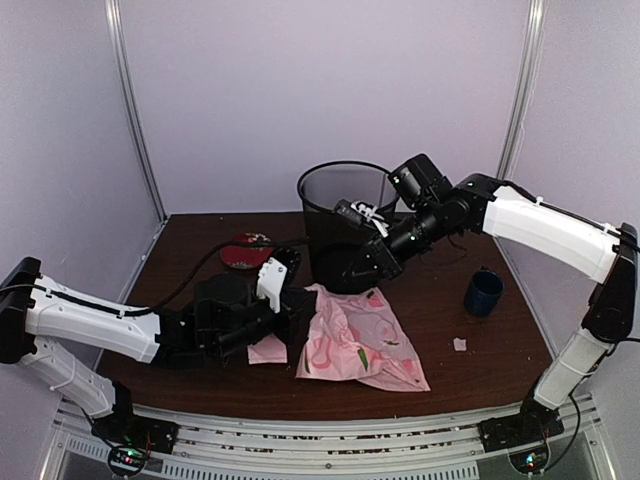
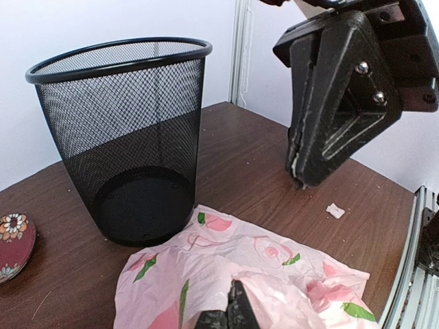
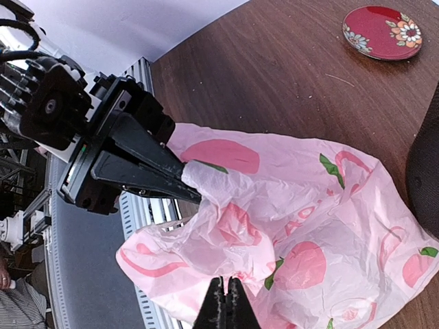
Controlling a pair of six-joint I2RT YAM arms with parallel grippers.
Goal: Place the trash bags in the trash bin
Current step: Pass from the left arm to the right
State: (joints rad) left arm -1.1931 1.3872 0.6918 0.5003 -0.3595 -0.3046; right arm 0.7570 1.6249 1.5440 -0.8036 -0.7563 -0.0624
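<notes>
Pale-pink bag (red peach prints, green leaves), black mesh bin

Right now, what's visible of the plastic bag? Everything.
The bag is thin, crinkly pale-pink plastic with darker pink fruit prints and green leaves. It lies crumpled on the table, outside the bin, one edge near its foot. The left gripper is shut on a raised fold at its left edge; the right gripper hangs shut, clear of it.

Left end effector pinched shut well above the table; right end effector closed, pointing down
</notes>
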